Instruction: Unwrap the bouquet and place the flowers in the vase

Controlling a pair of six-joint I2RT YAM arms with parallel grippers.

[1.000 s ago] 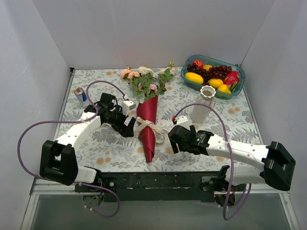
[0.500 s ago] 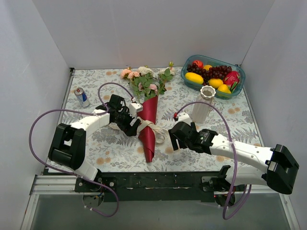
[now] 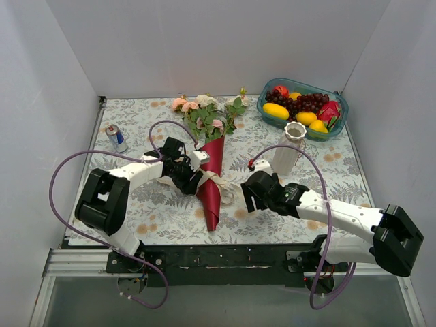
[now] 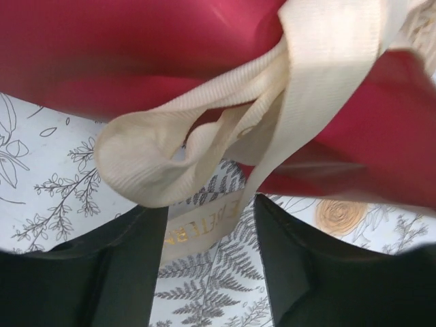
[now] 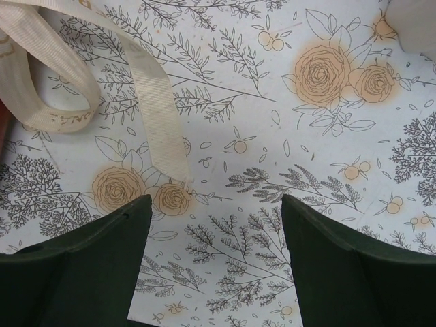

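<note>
left wrist view, lower centre: ribbon [image 4: 143,157] hangs between the left gripper's [image 4: 211,204] parted jaws, which the overhead view hides; right gripper [image 5: 216,204] gapes wide.

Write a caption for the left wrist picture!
The left gripper, open, straddles a tail of the cream ribbon tied around the red bouquet.

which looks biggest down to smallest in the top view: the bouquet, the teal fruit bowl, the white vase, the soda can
1. bouquet, the longest
2. teal fruit bowl, broader but shorter; close to the bouquet in area, so these two are unsure
3. white vase
4. soda can, clearly smallest
</note>
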